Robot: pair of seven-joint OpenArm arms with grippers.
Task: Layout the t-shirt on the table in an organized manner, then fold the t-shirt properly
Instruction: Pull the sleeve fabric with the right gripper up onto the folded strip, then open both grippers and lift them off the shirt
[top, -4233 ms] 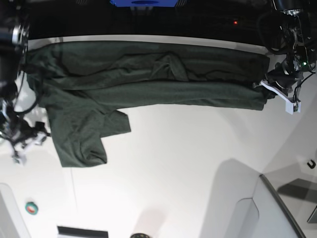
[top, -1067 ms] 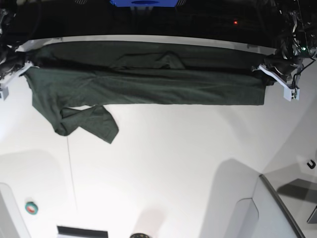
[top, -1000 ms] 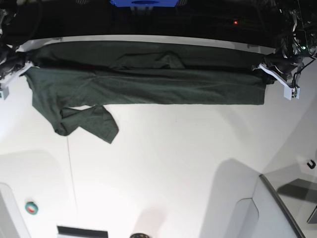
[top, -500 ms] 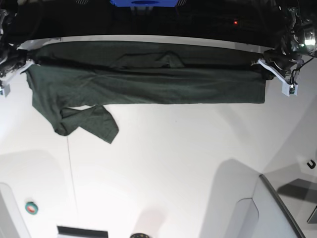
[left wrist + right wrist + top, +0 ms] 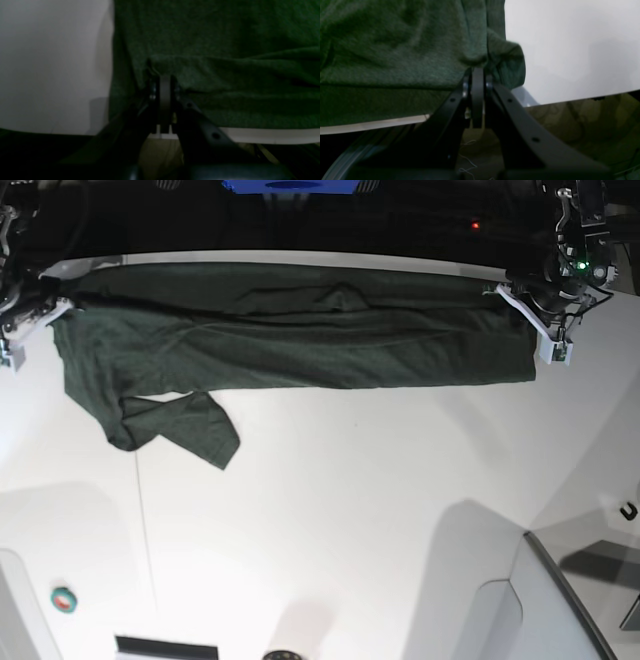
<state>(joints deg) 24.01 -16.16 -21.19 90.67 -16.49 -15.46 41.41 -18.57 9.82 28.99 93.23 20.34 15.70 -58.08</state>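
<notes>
Both the left gripper [image 5: 528,308] and right gripper [image 5: 42,305], clenched on the t-shirt [image 5: 300,340], have just brought the pinched part back toward its far edge on the table [image 5: 350,510], so laying out continues.

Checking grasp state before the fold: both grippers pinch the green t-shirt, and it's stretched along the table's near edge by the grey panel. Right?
Wrong edge. In the base view the t-shirt is stretched along the far edge of the table, away from the grey panel. The left gripper and right gripper do pinch it.
</notes>
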